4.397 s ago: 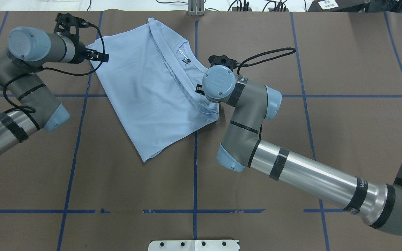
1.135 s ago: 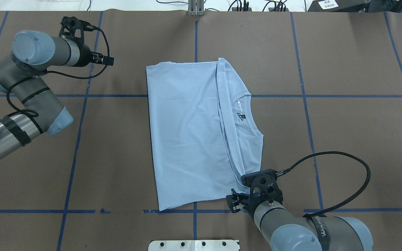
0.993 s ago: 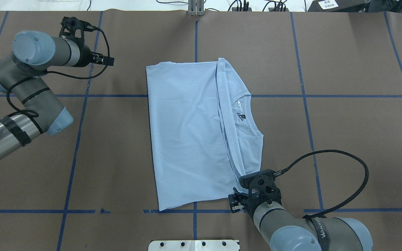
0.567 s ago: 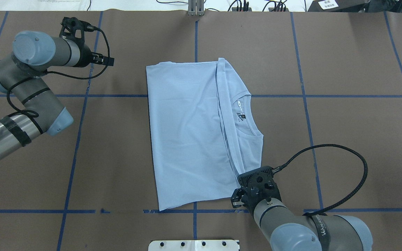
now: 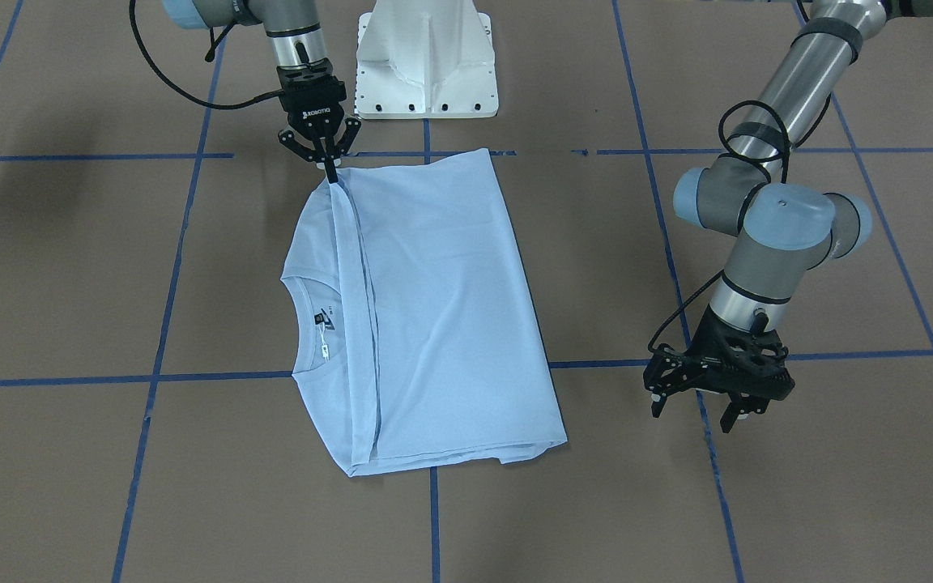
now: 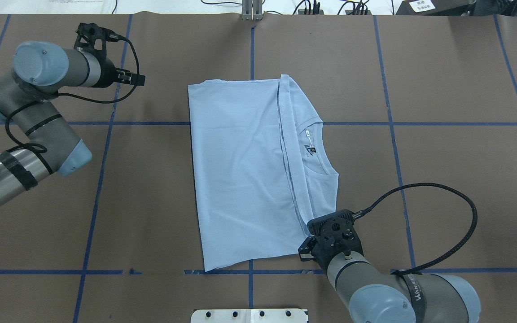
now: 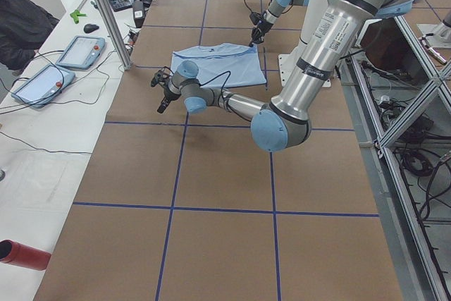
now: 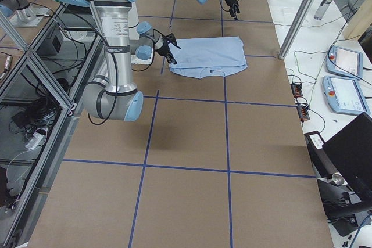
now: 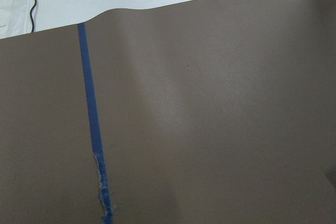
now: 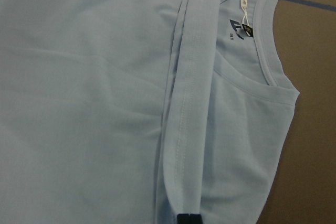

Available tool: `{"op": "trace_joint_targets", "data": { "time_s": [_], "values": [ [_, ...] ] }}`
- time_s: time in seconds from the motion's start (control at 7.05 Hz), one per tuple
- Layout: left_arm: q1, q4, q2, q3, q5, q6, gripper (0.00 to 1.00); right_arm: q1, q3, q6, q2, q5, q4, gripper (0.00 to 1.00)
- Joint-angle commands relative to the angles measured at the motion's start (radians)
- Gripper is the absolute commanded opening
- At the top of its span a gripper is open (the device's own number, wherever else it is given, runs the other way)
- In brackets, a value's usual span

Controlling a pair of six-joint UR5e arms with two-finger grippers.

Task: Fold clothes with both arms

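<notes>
Open brown counter (image 5: 839, 486) runs along both long sides of the T-shirt (image 5: 434, 308) and past its far end. The left pincer (image 5: 693, 411) hangs with jaws spread, well apart from the shirt's folded edge. The right pincer (image 5: 329, 166) is clamped on the shirt's near right corner, narrowing the passage there. Its black cable (image 6: 424, 184) loops out above the counter beside it.

The light blue T-shirt (image 6: 240, 175) lies flat on the tabletop (image 6: 442, 89), folded lengthwise. A hem band (image 10: 191, 103) runs along the fold, with the ribbed collar (image 10: 265, 51) and dark label (image 10: 237, 29) exposed beside it. The right pincer (image 5: 329, 170) pinches the near right corner. The left pincer (image 5: 697, 405) hangs spread — well apart, over bare tabletop.
</notes>
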Motion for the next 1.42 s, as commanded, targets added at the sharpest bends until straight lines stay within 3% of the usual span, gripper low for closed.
{"op": "trace_joint_targets", "data": {
  "time_s": [0.0,0.43,0.57,0.71,0.99,1.13,1.28],
  "values": [
    [0.0,0.0,0.0,-0.002,-0.001,0.0,1.0,0.011,0.033,0.074,-0.061,0.01,0.001,0.0],
    [0.003,-0.002,0.005,-0.001,0.0,0.0,1.0,-0.008,0.049,0.301,-0.137,0.008,0.0,0.0],
    [0.003,-0.002,0.005,-0.001,-0.001,0.0,1.0,-0.008,0.047,0.355,-0.137,0.007,0.0,0.18],
    [0.003,-0.002,0.005,-0.002,0.0,0.0,1.0,-0.008,0.051,0.361,-0.129,0.01,0.0,0.99],
    [0.003,-0.001,0.005,-0.001,0.0,0.0,1.0,0.031,0.046,0.319,-0.082,0.102,0.0,1.0],
    [0.005,-0.002,0.005,-0.001,-0.001,0.0,1.0,0.041,0.032,0.256,-0.047,0.106,-0.003,1.0],
    [0.005,-0.002,0.005,-0.001,0.0,0.0,1.0,0.045,-0.01,0.242,-0.039,0.1,-0.002,0.86]
  ]
}}
